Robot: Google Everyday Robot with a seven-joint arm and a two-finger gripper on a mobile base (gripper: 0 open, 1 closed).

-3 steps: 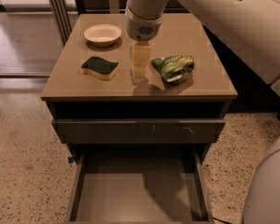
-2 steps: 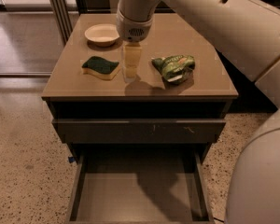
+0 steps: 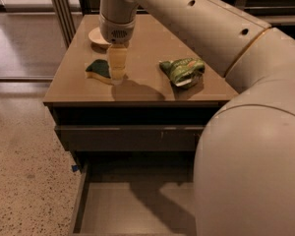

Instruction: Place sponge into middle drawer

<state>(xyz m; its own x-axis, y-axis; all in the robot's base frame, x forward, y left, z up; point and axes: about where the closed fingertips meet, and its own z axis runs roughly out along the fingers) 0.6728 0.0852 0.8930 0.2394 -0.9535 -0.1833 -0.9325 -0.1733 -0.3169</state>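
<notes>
The sponge [image 3: 97, 70], yellow foam with a dark green top, lies on the left half of the cabinet top [image 3: 147, 90]. My gripper [image 3: 117, 72] hangs at a slant from the pale arm and covers the sponge's right end, some way above the surface. It does not touch the sponge. Below, the middle drawer [image 3: 128, 208] is pulled out, its flat floor bare, with the arm's elbow hiding its right part.
A pale bowl [image 3: 94, 35] sits behind the gripper, partly hidden by the wrist. A green-and-white snack bag [image 3: 183, 71] lies right of centre. A shut drawer front [image 3: 130, 137] with small scratches sits above the pulled-out drawer. Metal posts [image 3: 59, 9] stand at far left.
The gripper has moved left from the middle of the cabinet top to above the sponge's right end. The arm now fills the right side of the view.
</notes>
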